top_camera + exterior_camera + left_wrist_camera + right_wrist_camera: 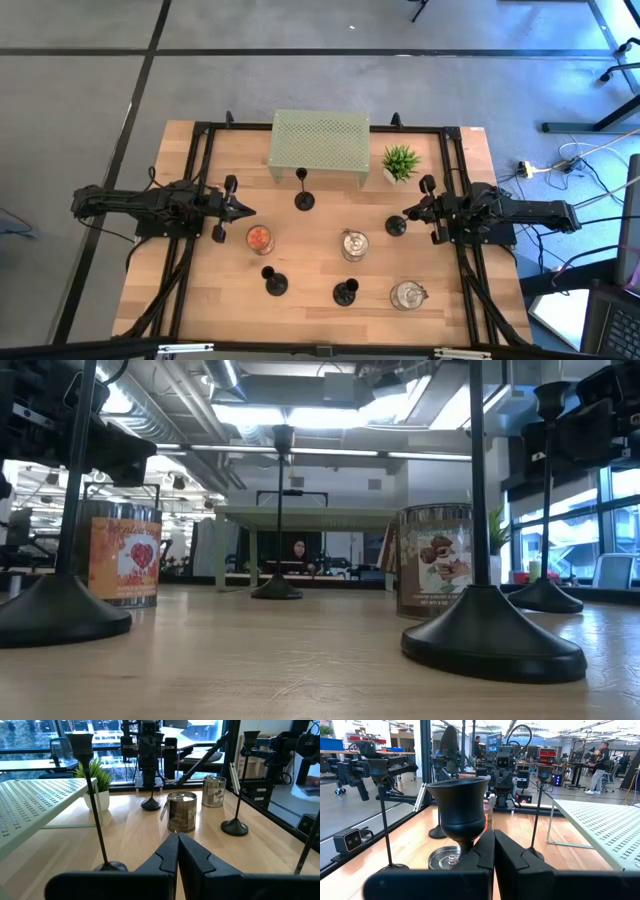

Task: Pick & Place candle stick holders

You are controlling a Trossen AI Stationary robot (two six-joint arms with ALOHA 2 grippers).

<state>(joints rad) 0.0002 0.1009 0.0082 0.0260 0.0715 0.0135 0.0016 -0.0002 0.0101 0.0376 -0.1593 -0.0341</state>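
Both the left gripper [243, 210] and right gripper [408, 215] were pressed together, holding nothing. The right gripper should open wide before reaching the near candle stick holder [396, 226].

Wooden table [300, 300], seen from above. Green mesh shelf [319, 146] at 12 o'clock; small green plant [400, 163] at 1 o'clock. Four black candle stick holders: [303, 198], [396, 226], [273, 281], [345, 292]. Three jars: [259, 239], [354, 244], [407, 294]. Left gripper [246, 210] at 9 o'clock, fingers together; right gripper [407, 214] at 3 o'clock, fingers together, beside one holder.
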